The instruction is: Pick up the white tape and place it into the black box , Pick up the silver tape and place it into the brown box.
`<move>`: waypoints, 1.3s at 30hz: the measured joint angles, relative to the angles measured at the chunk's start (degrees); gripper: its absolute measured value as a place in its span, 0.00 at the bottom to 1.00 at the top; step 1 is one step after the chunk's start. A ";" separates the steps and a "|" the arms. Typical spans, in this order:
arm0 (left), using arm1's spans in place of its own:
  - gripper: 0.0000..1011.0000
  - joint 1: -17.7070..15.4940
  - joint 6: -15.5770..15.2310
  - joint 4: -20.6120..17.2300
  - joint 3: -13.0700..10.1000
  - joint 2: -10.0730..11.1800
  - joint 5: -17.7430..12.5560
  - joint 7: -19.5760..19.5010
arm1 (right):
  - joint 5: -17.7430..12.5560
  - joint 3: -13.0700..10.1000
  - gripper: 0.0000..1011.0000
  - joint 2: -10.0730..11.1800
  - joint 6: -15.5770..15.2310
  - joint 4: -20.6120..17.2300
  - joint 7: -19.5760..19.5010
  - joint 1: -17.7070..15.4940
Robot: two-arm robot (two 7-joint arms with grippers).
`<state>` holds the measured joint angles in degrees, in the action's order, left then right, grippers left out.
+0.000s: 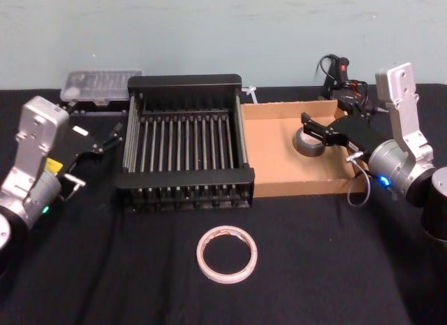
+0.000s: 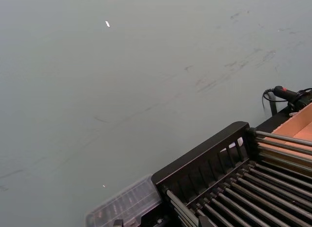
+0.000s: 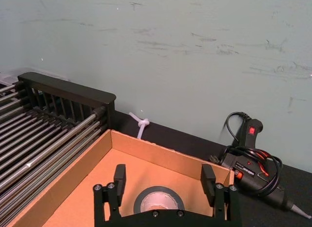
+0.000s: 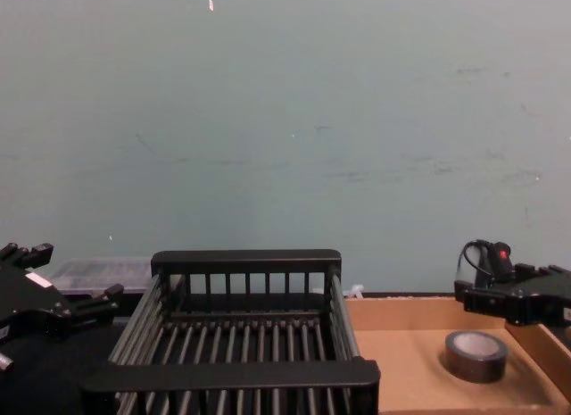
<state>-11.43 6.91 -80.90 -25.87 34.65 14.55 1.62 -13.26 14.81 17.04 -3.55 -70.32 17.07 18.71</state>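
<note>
Black box (image 1: 187, 177): black, slatted. Brown box (image 1: 272, 154): tan cardboard. Silver tape (image 1: 308, 144): dark grey sides, pale centre. White tape (image 1: 226, 254): white ring, orange-tinged inside. Desk (image 1: 314, 269): black. Wall (image 1: 209, 31): pale green, scuffed.

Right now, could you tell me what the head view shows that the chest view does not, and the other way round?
Head view alone: the white tape flat on the black cloth in front of the black box, and more of the left arm. Chest view alone: the silver tape from the side, resting on the brown box's floor. Both: the crate, the open left gripper beside it, the tray, the grey roll and the right gripper, open above it.
</note>
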 joint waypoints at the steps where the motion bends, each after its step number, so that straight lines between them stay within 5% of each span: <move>1: 0.99 0.00 0.00 0.00 0.00 0.00 0.00 0.00 | 0.00 0.00 0.96 0.00 0.00 -0.01 0.00 0.00; 15: 0.99 0.00 0.00 0.00 0.00 0.00 0.00 0.00 | -0.37 -1.09 0.99 0.62 -0.66 -2.61 0.18 -2.14; 39: 0.99 0.00 0.00 0.00 0.00 0.00 0.00 0.00 | -4.32 -3.81 0.99 6.47 -5.74 -22.81 1.98 -15.68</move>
<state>-11.43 6.91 -80.90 -25.86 34.65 14.55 1.62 -17.59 11.00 23.51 -9.30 -93.14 19.06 3.03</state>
